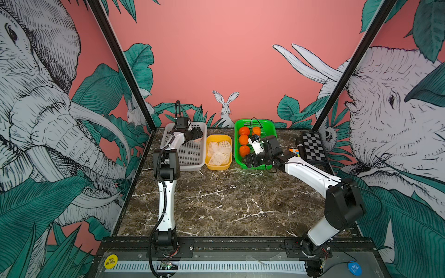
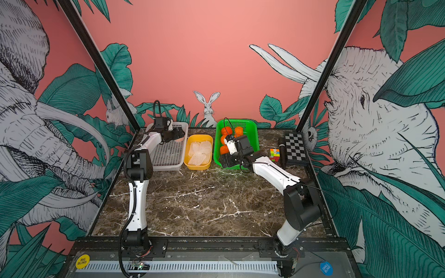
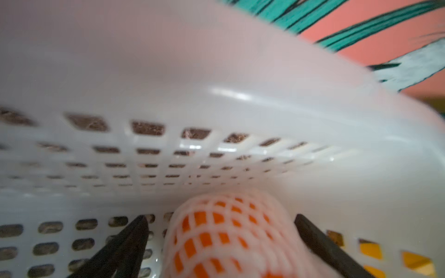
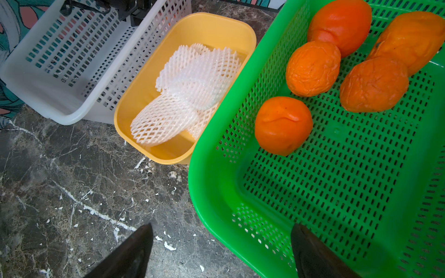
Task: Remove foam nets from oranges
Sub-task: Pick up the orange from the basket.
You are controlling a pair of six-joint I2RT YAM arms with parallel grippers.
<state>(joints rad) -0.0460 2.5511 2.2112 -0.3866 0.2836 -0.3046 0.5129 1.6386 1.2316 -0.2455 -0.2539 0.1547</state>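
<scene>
Wide-open left gripper point(image 3: 220, 216) astride netted orange point(image 3: 228, 240), far right of white basket point(image 3: 216, 108). Wide, empty right gripper point(image 4: 221, 226) over near-left corner of green basket point(image 4: 216, 192); five bare oranges point(image 4: 313, 68) inside. Loose nets point(image 4: 187, 91) in yellow tub point(image 4: 134, 96).

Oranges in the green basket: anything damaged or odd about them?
Yes. In the right wrist view, the oranges in the green basket look shrivelled: wrinkled, dented skin, not smooth. Small white flecks litter the table beside it.

The left arm point(image 1: 166, 211) is showing white shells between black joints, a black corrugated cable point(image 1: 165, 192) running along it; the right arm point(image 1: 310, 172), coloured alike, is trailing thin black wires point(image 1: 251, 125).
</scene>
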